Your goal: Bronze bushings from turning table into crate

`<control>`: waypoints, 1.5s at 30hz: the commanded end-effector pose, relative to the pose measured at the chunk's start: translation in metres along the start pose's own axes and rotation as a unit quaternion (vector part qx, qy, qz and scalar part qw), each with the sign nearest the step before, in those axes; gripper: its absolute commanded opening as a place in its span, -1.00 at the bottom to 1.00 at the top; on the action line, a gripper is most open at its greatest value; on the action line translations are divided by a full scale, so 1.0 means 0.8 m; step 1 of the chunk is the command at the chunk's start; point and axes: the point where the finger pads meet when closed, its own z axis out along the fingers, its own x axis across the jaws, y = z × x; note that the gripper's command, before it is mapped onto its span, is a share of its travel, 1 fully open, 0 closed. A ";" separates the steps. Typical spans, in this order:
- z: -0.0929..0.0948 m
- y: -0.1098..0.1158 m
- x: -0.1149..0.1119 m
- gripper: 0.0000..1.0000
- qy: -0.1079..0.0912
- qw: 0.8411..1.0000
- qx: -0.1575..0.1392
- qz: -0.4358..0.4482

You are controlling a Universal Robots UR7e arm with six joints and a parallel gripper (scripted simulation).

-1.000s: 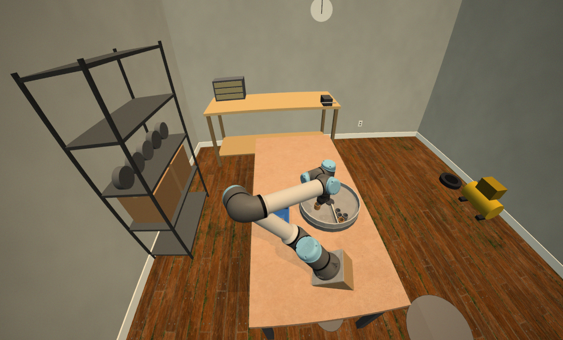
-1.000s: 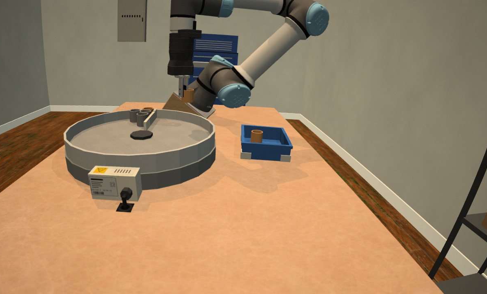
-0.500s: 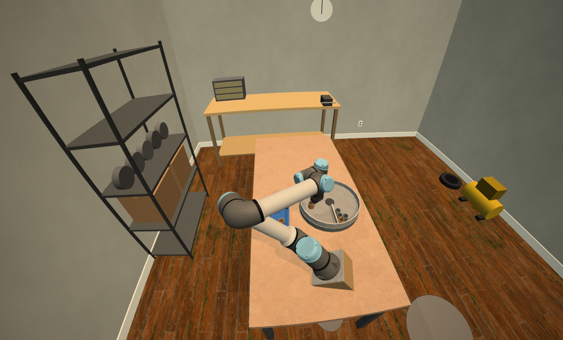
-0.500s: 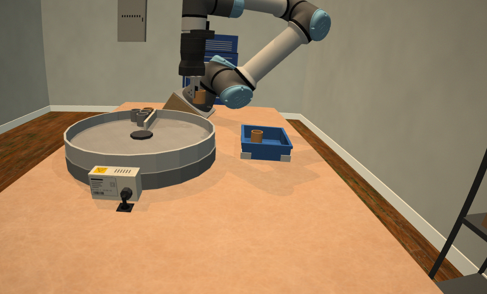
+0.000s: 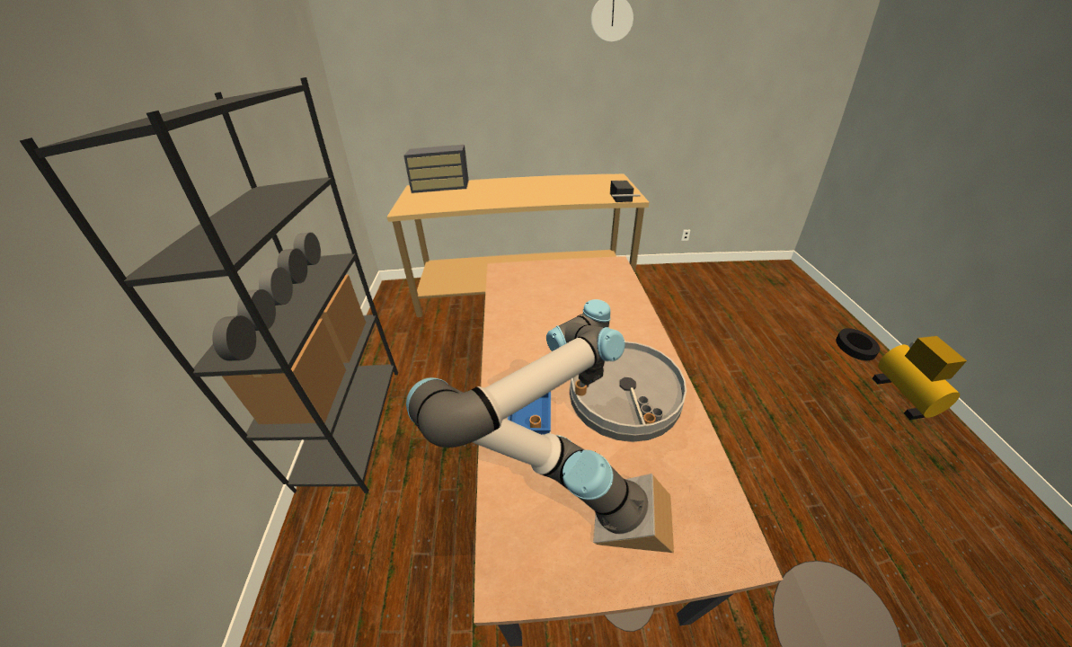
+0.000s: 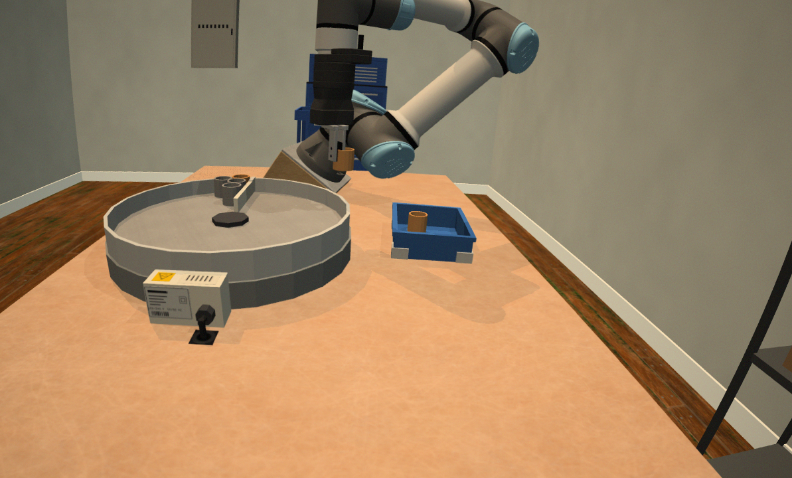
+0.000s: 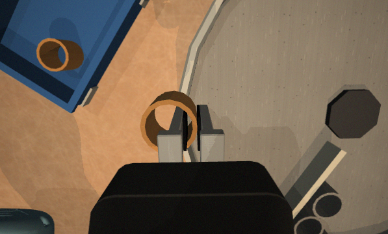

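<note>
Above the turning table (image 6: 226, 252) rim, the gripper (image 7: 190, 121), clamped on a bronze bushing (image 7: 161, 112) wall, should travel level toward the crate (image 6: 433, 244) before releasing.

Grey walls (image 5: 965, 145), wood floor (image 5: 804, 385), black shelf rack (image 5: 171, 153).

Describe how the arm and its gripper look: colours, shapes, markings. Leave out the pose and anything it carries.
The arm has cream tube links, dark grey joint housings and light blue round end caps. It stands on a grey base with a tan wedge side. The wrist ends in a ribbed black cylinder. The gripper has a black boxy body and two light grey fingers with thin black pads. No cables or markings show.
</note>
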 end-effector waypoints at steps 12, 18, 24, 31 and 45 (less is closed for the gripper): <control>-0.001 -0.045 -0.038 -1.00 0.001 1.000 0.000 -0.001; -0.001 -0.085 -0.073 -1.00 0.001 1.000 0.000 -0.001; -0.001 -0.095 -0.082 -1.00 0.001 1.000 0.000 -0.001; -0.001 -0.095 -0.082 -1.00 0.001 1.000 0.000 -0.001; -0.001 -0.146 -0.126 -1.00 0.001 1.000 0.000 -0.002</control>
